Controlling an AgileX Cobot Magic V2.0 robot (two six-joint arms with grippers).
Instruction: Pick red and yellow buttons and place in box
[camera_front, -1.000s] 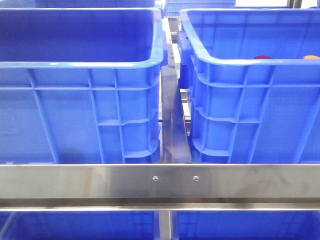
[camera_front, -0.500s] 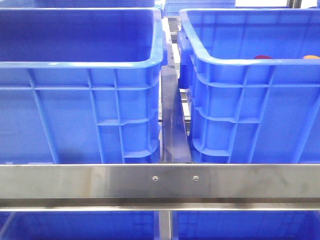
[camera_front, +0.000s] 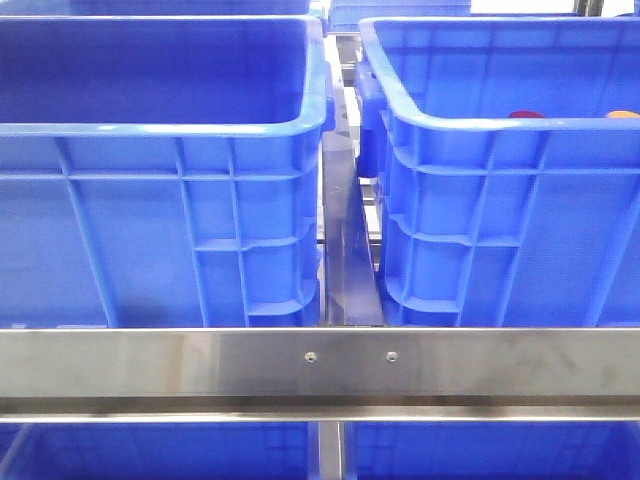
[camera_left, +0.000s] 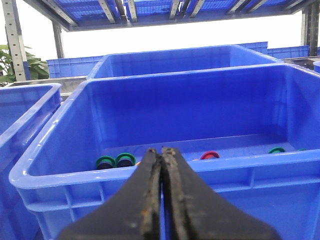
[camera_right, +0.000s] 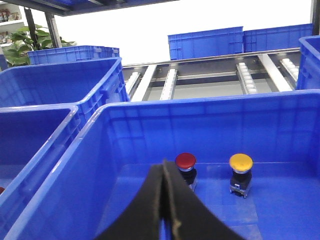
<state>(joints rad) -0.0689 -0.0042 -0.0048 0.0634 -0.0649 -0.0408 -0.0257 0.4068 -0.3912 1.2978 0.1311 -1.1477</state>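
1. In the front view we see two large blue crates side by side behind a steel rail (camera_front: 320, 362): a left crate (camera_front: 160, 225) with a dark, plain interior and a right crate (camera_front: 500, 225), apart from each other with a dark metal strip (camera_front: 350, 250) between them.
2. Over the near rim of the right crate we glimpse the top of a red button (camera_front: 526, 114) and, further right from it, the edge of a yellow button (camera_front: 624, 115).
3. The right wrist view shows both on that crate's floor (camera_right: 280, 200): one red button (camera_right: 185, 161) and one yellow button (camera_right: 241, 163), upright, near each other but not touching, close to the far wall.
4. The left wrist view shows a crate (camera_left: 190, 120) holding small ring-topped pieces; we count two green ones (camera_left: 115, 160) together, one red ring (camera_left: 210, 155), and another green (camera_left: 276, 150).
5. The left gripper (camera_left: 161, 155) has its fingers pressed together, holding nothing.
6. The right gripper (camera_right: 164, 167) is likewise closed and empty, above the near side of the buttons' crate.
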